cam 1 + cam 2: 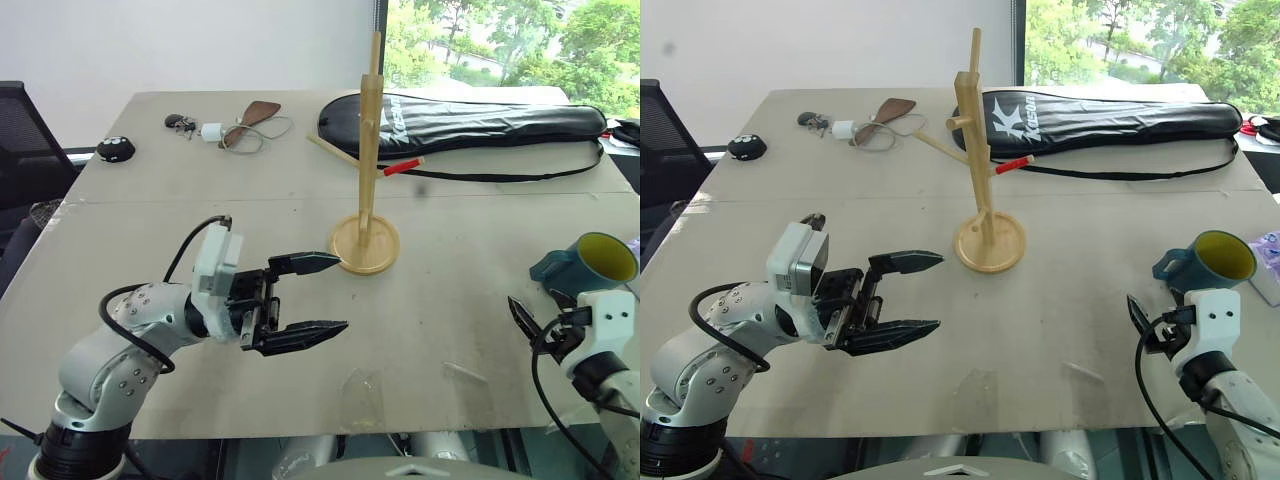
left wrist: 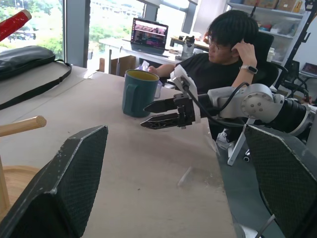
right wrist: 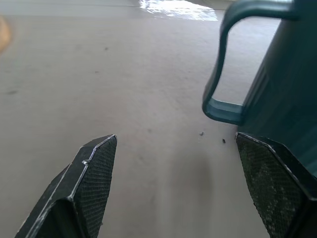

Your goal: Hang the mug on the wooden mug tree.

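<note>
Reach step: right claw [image 2: 159, 113] spread, just short of teal-blue ceramic mug [image 1: 590, 265], upright at desk [image 1: 460, 300] right edge (handle facing it). Next: pinch handle. Left claw [image 1: 318, 294] spread, empty, near pale wooden mug tree [image 1: 368, 160].

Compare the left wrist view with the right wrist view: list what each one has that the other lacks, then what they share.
Left wrist view alone: a seated person, a laptop on a far desk, a peg of the wooden mug tree, the black racket bag, and the whole right hand, open, just short of the mug.

Right wrist view alone: the mug's handle close up, off to one side of the open right hand's line, with one of that hand's fingers in front of the mug's body.

Both: the teal mug standing upright on the table.
</note>
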Robot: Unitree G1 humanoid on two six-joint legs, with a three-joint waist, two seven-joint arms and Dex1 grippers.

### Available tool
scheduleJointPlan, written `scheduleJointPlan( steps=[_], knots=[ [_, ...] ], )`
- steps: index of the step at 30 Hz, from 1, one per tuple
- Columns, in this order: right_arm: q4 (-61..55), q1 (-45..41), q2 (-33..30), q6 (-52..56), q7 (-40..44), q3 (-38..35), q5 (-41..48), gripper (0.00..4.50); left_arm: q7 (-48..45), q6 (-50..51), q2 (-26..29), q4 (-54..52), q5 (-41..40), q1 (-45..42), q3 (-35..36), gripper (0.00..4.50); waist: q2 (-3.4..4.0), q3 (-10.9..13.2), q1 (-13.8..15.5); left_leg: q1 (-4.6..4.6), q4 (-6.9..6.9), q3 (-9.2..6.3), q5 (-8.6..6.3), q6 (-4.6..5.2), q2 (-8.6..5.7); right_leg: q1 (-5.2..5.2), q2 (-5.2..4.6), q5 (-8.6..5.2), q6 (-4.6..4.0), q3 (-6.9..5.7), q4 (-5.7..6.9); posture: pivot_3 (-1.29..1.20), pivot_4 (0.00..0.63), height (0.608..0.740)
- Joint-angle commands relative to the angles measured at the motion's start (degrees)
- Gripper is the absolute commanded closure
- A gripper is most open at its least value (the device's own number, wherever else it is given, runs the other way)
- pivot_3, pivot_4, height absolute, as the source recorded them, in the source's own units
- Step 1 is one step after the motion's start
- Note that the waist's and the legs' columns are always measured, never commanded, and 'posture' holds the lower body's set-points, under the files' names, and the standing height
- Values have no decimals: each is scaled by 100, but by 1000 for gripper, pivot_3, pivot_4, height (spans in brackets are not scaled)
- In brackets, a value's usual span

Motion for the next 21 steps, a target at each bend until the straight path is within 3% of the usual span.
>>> scheduleJointPlan(
  steps=[1, 19, 21],
  knots=[
    [79, -176, 120, -414, -160, 138, -167, 675, 85, 0, 91, -329, -185, 141, 289, 0, 1, 0, -11, 0, -1, 0, 0, 0, 1, -1, 1, 0, 0, 0, 0, 0, 150, 740],
    [616, -1113, 407, -756, -882, 370, -592, 675, 184, -218, 148, -1142, -384, 1251, 872, 0, 4, 1, -2, 0, -3, 5, 0, 0, 1, -1, 2, 0, -1, 7, -3, 0, 150, 740],
    [683, -1174, 411, -746, -934, 377, -607, 1542, 176, -242, 163, -1178, -392, 1321, 929, 0, 4, 1, -3, 0, -3, 5, 0, 0, 1, -1, 2, 0, -1, 7, -2, 0, 150, 740]
  ],
)
